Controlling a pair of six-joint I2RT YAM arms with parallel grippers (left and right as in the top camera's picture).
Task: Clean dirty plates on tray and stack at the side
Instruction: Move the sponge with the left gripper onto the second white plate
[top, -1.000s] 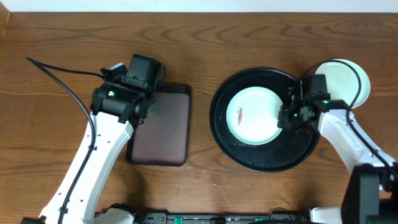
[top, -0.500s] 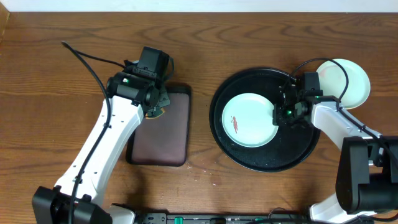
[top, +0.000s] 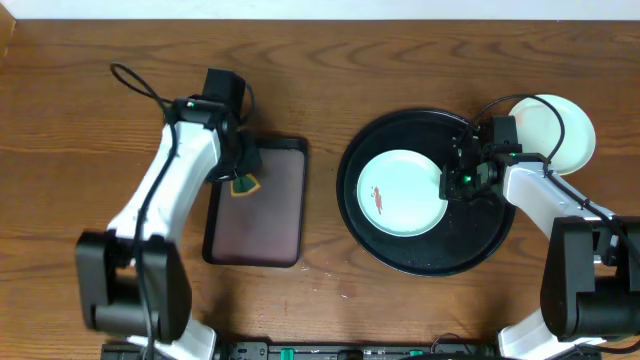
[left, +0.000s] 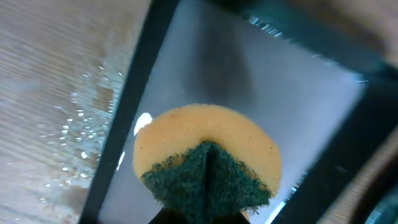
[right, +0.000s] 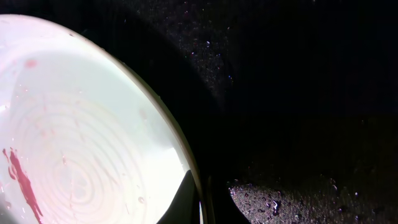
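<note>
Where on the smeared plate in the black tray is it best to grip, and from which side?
Pinch the plate at its right rim, coming from the right, where the right gripper is. It lies flat and shallow in the tray, so only the thin raised edge offers hold; the smear sits left, clear.

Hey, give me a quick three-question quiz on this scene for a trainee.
1. True or false: the plate on the black tray is spotless.
2. The left pincer holds: A) a sponge, B) a plate, C) nothing?
3. Fill in: in the overhead view, the right pincer sits at the plate's ___ edge.
Key: 1 false, a red smear shows; 2 A; 3 right.
</note>
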